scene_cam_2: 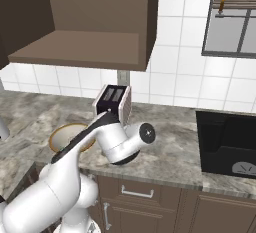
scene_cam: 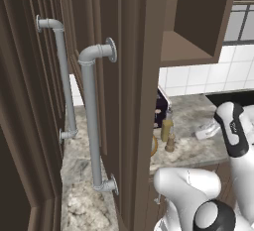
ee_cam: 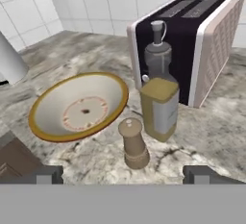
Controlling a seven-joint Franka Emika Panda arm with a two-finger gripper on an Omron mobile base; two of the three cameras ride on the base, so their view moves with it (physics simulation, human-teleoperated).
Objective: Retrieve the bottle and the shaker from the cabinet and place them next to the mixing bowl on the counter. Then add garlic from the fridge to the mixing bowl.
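Note:
The olive-yellow bottle [ee_cam: 159, 104] stands upright on the counter [ee_cam: 206, 136] in front of the toaster [ee_cam: 192, 40]. The small brown shaker [ee_cam: 134, 144] stands just in front of the bottle, upright. The mixing bowl [ee_cam: 79, 108], with a tan-orange rim, sits close to their left. My gripper [ee_cam: 125, 177] is open, drawn back from the shaker with nothing between its fingers. From the left base view, the bottle [scene_cam: 166, 126] and shaker [scene_cam: 170, 143] stand beside the bowl's rim [scene_cam: 154, 145]. The cabinet [scene_cam_2: 75, 47] hangs open above. The fridge and the garlic are out of view.
An open cabinet door with grey pipe handles [scene_cam: 92, 111] stands close on the left. The black sink [scene_cam_2: 227, 142] lies to the right along the counter [scene_cam_2: 170, 157]. A window [scene_cam_2: 235, 27] is above it. My arm hides part of the bowl [scene_cam_2: 62, 134].

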